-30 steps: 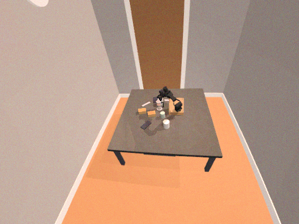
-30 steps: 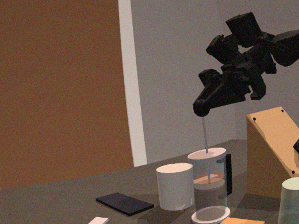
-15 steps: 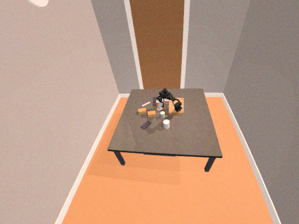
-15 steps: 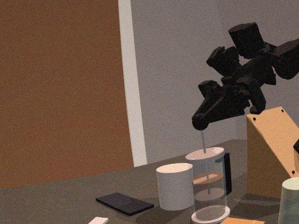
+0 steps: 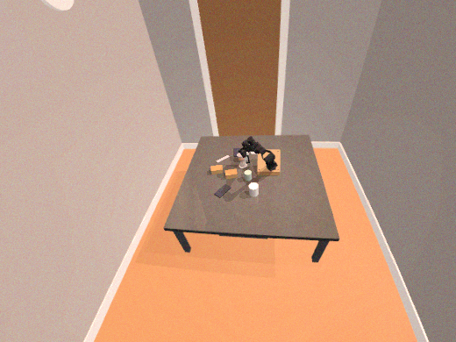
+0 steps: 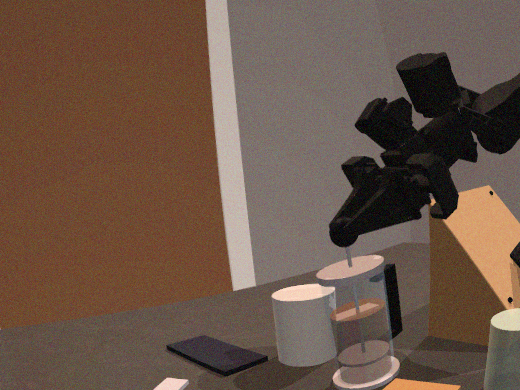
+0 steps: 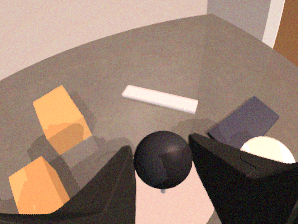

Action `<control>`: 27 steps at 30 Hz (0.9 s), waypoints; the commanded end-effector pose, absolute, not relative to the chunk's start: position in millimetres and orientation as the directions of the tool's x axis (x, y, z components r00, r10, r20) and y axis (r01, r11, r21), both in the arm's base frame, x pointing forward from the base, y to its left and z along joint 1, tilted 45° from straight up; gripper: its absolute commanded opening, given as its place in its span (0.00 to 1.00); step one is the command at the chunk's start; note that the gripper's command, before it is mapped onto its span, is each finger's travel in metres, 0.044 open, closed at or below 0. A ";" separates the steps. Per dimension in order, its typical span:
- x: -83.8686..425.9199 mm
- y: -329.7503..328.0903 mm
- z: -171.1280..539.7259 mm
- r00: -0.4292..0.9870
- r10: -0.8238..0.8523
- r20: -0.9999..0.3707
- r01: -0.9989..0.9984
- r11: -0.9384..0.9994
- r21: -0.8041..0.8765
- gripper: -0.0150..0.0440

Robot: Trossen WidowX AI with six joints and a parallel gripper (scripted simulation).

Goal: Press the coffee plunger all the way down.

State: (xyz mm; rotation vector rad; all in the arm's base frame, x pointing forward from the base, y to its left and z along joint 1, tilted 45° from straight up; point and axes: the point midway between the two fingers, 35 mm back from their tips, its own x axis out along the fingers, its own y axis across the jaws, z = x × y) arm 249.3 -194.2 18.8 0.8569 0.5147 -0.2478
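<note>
My top camera hangs high and far back, looking down across the whole table (image 5: pixel 281 210) toward the door (image 5: pixel 241 66) behind it. My exterior camera sits low and close at table height, facing the same door (image 6: pixel 100 150) past the coffee press (image 6: pixel 362 325). My wrist camera looks steeply down from just above that press (image 7: pixel 162 212); all three views share it.
</note>
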 end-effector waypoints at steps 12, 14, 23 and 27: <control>251.0 -188.1 10.3 0.842 0.023 -0.538 0.412 0.616 0.671 0.46; 251.0 -188.7 10.7 0.842 0.023 -0.538 0.412 0.616 0.671 0.46; 251.6 -189.4 9.6 0.843 0.023 -0.538 0.412 0.616 0.671 0.46; 251.3 -192.6 12.4 0.846 0.010 -0.533 0.411 0.624 0.664 0.46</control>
